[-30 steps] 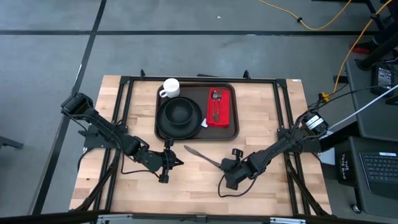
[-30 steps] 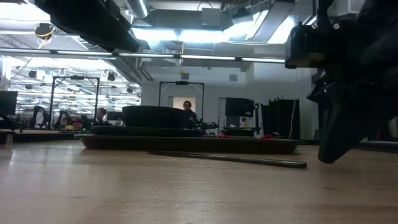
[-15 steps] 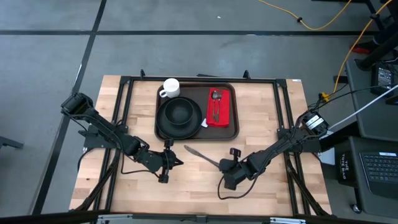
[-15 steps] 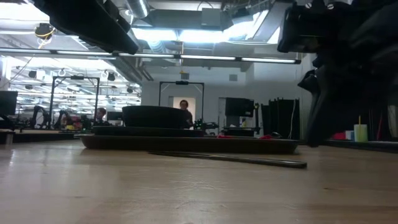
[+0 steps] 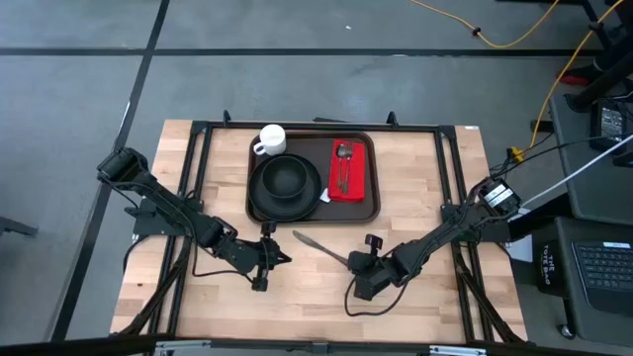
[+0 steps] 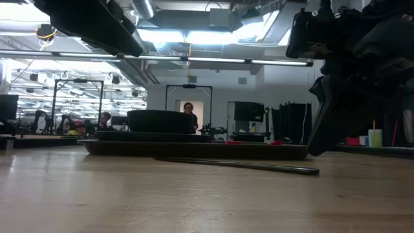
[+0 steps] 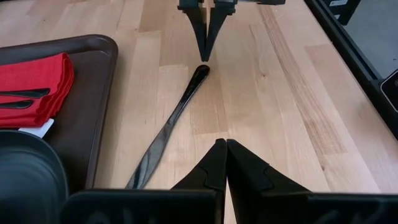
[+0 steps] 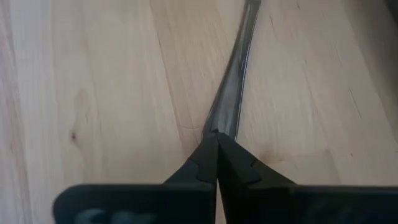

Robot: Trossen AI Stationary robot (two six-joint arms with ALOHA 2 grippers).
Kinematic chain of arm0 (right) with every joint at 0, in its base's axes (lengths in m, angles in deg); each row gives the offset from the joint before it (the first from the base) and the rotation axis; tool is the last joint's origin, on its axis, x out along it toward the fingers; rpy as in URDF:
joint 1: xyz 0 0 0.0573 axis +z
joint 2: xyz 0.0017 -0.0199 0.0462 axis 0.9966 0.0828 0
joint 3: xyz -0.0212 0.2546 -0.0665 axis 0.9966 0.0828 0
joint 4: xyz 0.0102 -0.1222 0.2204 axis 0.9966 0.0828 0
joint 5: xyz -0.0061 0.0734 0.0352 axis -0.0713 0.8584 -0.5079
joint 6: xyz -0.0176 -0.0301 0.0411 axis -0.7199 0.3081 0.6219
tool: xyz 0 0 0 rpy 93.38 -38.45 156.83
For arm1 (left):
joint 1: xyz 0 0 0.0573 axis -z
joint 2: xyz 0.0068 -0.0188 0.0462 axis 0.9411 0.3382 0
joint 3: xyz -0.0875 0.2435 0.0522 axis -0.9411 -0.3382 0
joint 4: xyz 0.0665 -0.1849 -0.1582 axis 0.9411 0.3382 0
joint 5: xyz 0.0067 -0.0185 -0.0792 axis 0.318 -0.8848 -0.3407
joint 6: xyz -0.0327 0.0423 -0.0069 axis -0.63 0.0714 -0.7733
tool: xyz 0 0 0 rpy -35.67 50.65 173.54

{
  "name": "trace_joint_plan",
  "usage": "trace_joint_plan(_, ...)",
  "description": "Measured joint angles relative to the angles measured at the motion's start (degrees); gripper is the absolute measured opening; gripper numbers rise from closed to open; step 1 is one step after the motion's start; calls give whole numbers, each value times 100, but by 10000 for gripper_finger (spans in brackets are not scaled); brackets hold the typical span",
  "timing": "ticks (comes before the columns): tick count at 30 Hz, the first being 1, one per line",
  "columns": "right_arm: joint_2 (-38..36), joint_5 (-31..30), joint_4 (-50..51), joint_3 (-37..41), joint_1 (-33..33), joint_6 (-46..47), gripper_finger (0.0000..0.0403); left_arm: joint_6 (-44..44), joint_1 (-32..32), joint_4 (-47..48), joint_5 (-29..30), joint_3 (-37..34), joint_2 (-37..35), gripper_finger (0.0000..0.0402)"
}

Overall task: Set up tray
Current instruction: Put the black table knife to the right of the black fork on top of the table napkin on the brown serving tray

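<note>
High view: the dark brown tray (image 5: 314,178) sits at the far middle of the wooden table (image 5: 415,297), its far rim close to the table's far edge. On it stand a white mug (image 5: 271,139) in the far-left corner, a round black plate (image 5: 259,195) carrying a black bowl (image 5: 288,176) on the left half, and a red napkin (image 5: 349,170) with cutlery laid on it on the right half. A small white scrap (image 5: 325,196) shows between plate and napkin.

Just off the tray's near rim, a dark knife (image 5: 321,247) lies slantwise on the bare wood, one end near the tray, the other reaching toward the right gripper (image 5: 353,263). That gripper's fingers are pressed together, tips pointed at the knife's handle end; in the right wrist view they meet right at that end (image 8: 231,99), though contact cannot be confirmed. The low view shows the knife (image 6: 239,166) flat on the board in front of the tray (image 6: 194,148).

The left gripper (image 5: 286,259) waits left of the knife, near the middle of the table, fingers likewise closed and empty; its wrist view looks along the knife (image 7: 168,127) to the right gripper (image 7: 206,55) beyond.

Open wood lies along the near edge and to either side of the tray, bounded by the black frame rails (image 5: 198,188).
</note>
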Motion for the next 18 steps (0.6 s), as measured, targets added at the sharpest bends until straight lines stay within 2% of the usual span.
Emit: trace_joint_plan(18, 116, 141, -83, 4, 2, 38, 5, 0, -1, 14, -41, -1, 0, 3)
